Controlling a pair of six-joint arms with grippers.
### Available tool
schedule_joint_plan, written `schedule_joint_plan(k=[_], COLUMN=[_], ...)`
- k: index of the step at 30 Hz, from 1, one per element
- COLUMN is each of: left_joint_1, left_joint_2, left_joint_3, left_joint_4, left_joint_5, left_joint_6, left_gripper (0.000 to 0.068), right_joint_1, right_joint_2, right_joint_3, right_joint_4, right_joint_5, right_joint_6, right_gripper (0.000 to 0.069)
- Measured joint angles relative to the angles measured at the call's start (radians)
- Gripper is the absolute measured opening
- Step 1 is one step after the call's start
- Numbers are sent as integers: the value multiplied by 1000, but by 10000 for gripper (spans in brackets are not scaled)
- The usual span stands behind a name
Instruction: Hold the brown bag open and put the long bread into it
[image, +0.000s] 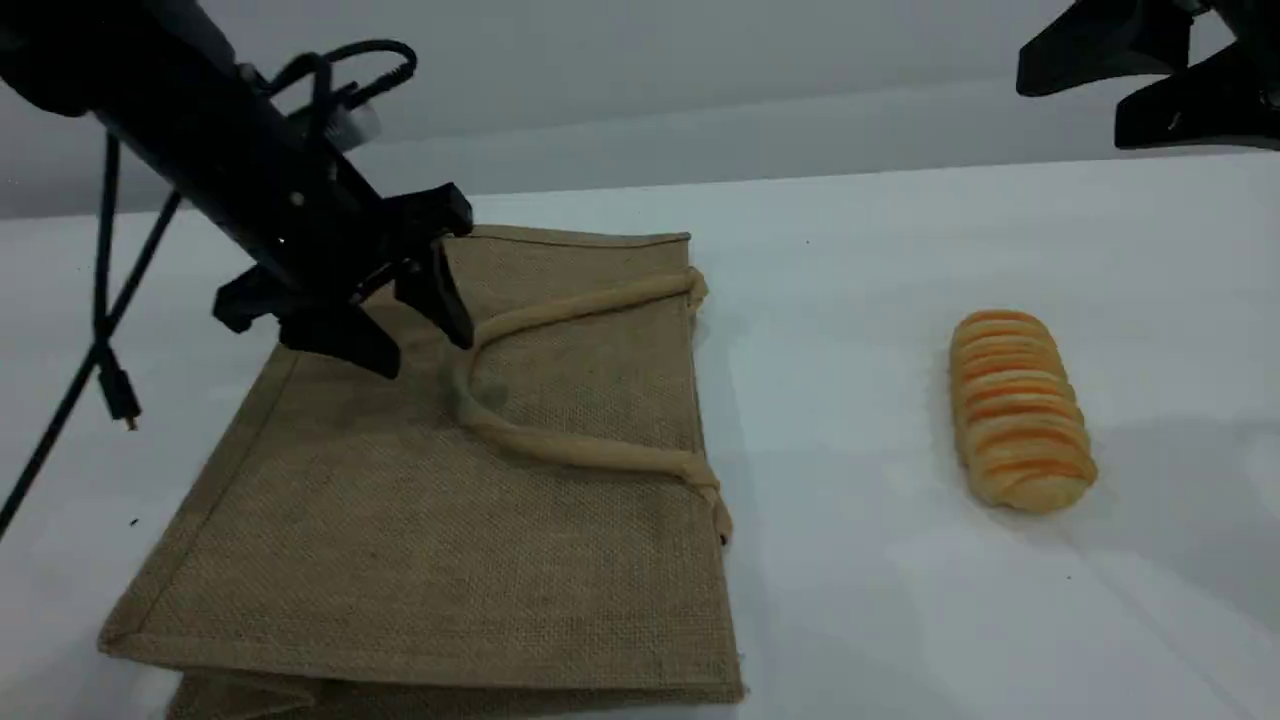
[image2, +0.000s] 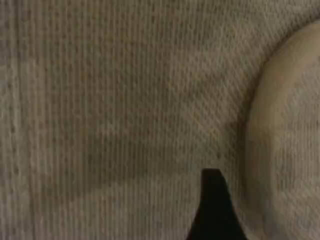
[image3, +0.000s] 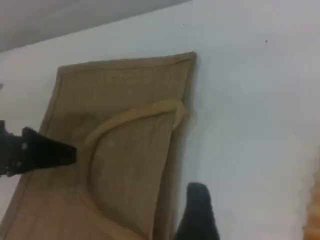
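Note:
The brown bag (image: 450, 500) lies flat on the white table, its mouth edge facing right. One beige loop handle (image: 560, 310) rests on top of it. My left gripper (image: 425, 352) hangs open just above the bag, at the bend of the handle, with nothing between its fingers. In the left wrist view its fingertip (image2: 215, 210) hovers over the weave beside the handle (image2: 280, 150). The long bread (image: 1020, 410) lies on the table to the right, well apart from the bag. My right gripper (image: 1070, 100) is open, high at the far right. Its fingertip (image3: 197, 210) shows beyond the bag (image3: 125, 150).
A black cable (image: 105, 300) with a loose plug hangs from the left arm over the table's left side. White table (image: 850, 350) lies between bag and bread. A sliver of the bread (image3: 315, 210) shows at the right wrist view's edge.

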Motion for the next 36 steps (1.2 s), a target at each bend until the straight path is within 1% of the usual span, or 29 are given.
schedule_joint_plan(k=[6,8,11,17,20,21,23,26,28,33,36], left_joint_1=[-21,-22,-22,-22,-22,-22,-22,-22,-22,-22,-22], left_joint_2=[57,75,96,112,113,113,113,113,114,114,114], left_joint_3=[-37,-51,-66,-66,-66,-66,-66,-65,-65,-65,-87], left_joint_4=[-1,-1,-1,-1,-1,-1,-1,-1,-5,-5,-4], left_joint_5=[-28,-30,-26,-37,-37,-37,-37,-37,-46,-52,-16], left_joint_6=[-14,-16,-47,-58,-63,-77,-105,-112,-112,-116,-116], left_gripper=[438,438,438,425,379,351,283,153,96,92,92], right_joint_1=[0,0,0,0,0,0,0,0,0,0,0], right_joint_2=[0,0,0,0,0,0,9,36,57,100,122], right_joint_3=[0,0,0,0,0,0,0,0,0,0,0], right_joint_4=[0,0,0,0,0,0,11,32,32,43,88], right_joint_5=[0,0,-3,-3,-3,-7,-7,-7,1,35,30], right_joint_6=[-16,-18,-21,-24,-29,-36,-43,-51,-51,-87,-122], right_gripper=[488,488,488,488,488,488,488,488,488,488,488])
